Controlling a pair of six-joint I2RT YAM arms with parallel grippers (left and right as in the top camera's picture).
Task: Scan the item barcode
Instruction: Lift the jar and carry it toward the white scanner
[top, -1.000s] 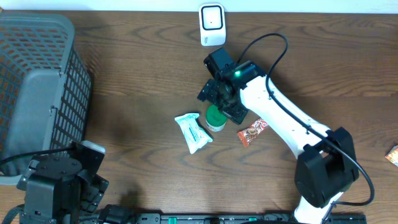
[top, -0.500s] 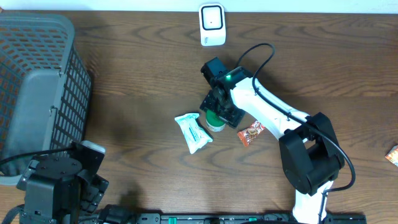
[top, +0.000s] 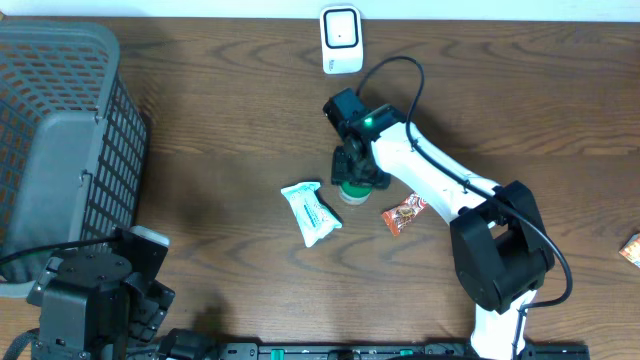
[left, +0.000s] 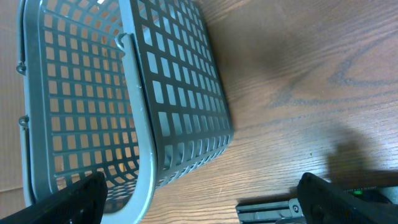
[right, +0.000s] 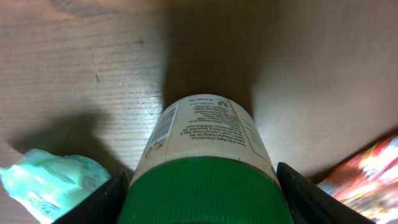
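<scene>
dark brown wood-grain table (top: 200, 150), pale wall strip (top: 500, 8) along its far edge, soft overhead glare on the wood

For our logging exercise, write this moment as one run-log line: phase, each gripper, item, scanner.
phase: grasp | right gripper: shut on green-capped bottle, standing on table | left gripper: open, empty, beside basket | scanner: far table edge

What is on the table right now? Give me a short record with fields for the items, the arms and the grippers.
target item: green-capped bottle, upright on the table
right gripper: over the bottle, fingers on either side of the cap; firm grip cannot be told
left gripper: open, empty, near the basket
left of bottle: teal-and-white packet
right of bottle: red snack packet
far edge: white device, standing apart from the bottle
</scene>
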